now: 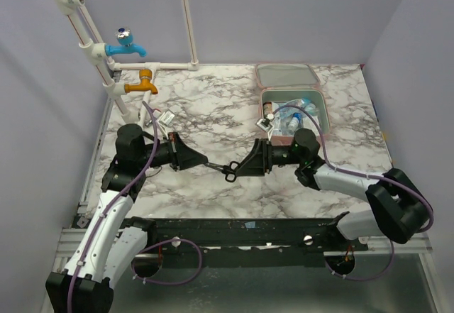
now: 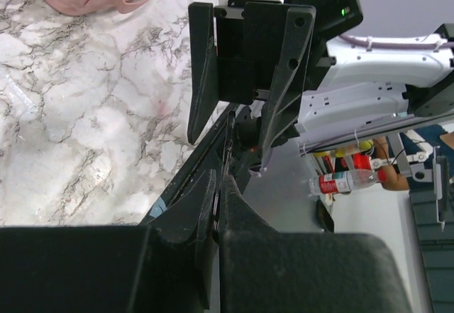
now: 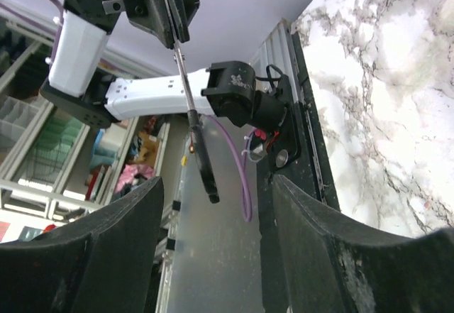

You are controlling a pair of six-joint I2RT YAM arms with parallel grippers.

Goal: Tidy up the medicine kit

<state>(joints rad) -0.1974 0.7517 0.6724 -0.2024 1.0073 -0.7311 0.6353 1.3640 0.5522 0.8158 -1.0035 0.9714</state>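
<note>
Top external: medicine kit (image 1: 286,76), pink, lid open, at the back of the table (image 1: 206,118), just right of centre. We judge it soft and light; take by the rim. Left gripper (image 2: 218,185) pinches a thin tool (image 3: 191,114); right gripper (image 3: 218,192) spread.

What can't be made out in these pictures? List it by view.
Top view: items inside the pale pink soft zip case, too small to identify.
Left wrist view: that case, cut off by the top edge.
Wrist views: the finger loops of the dark scissors in the left hand; seen edge-on, too slim to tell.
</note>
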